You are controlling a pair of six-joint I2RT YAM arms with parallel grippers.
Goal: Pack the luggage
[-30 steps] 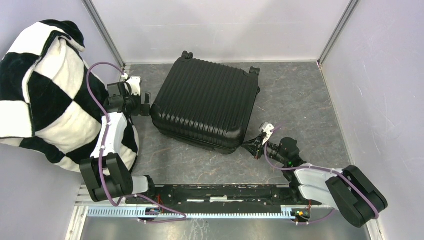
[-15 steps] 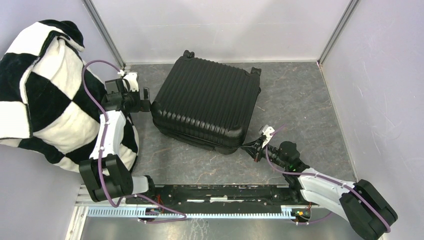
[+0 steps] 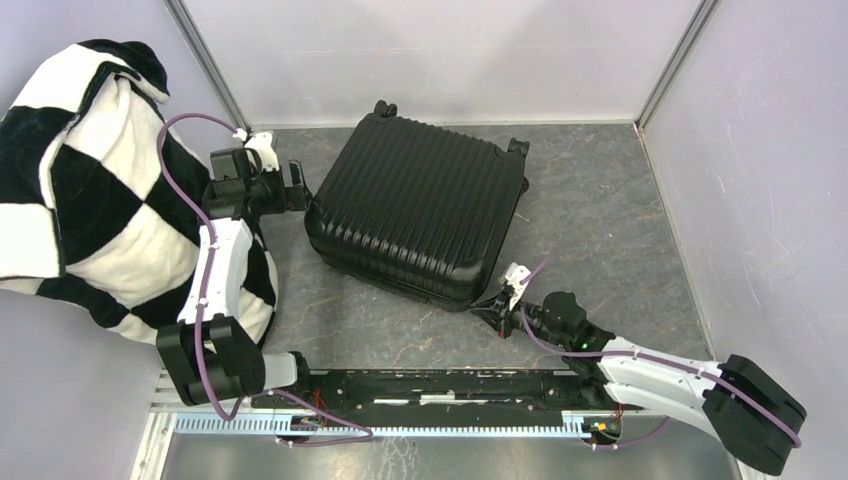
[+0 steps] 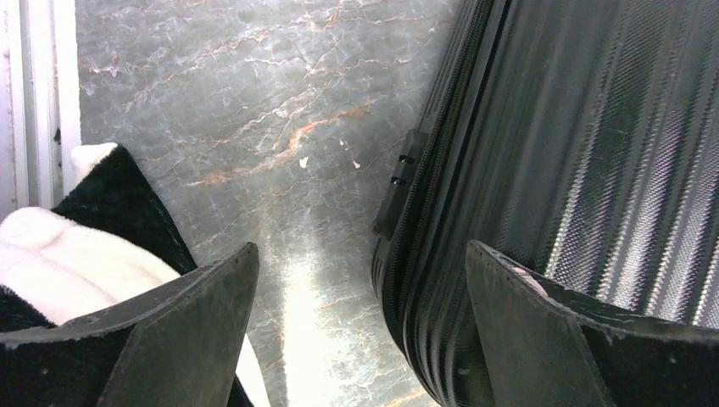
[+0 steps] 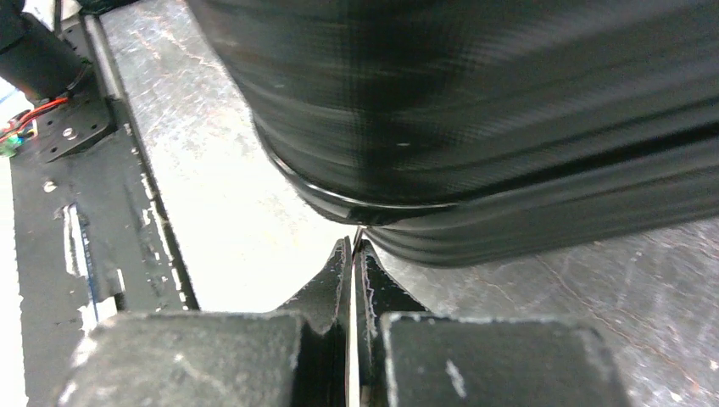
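Luggage (image 3: 420,215) w/ checkered blanket (image 3: 80,180) at left, left end effector (image 4: 360,250) open, right end effector (image 5: 352,246) closed.

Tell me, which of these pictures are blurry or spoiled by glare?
Top view: sharp, evenly lit, suitcase ribs crisp. Left wrist: bright glare streak on the table, suitcase slightly soft. Right wrist: suitcase too close and blurred, table washed out white.

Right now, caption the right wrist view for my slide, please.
Right hand shut, its tip at the seam on the black suitcase corner, grey marbled table below.
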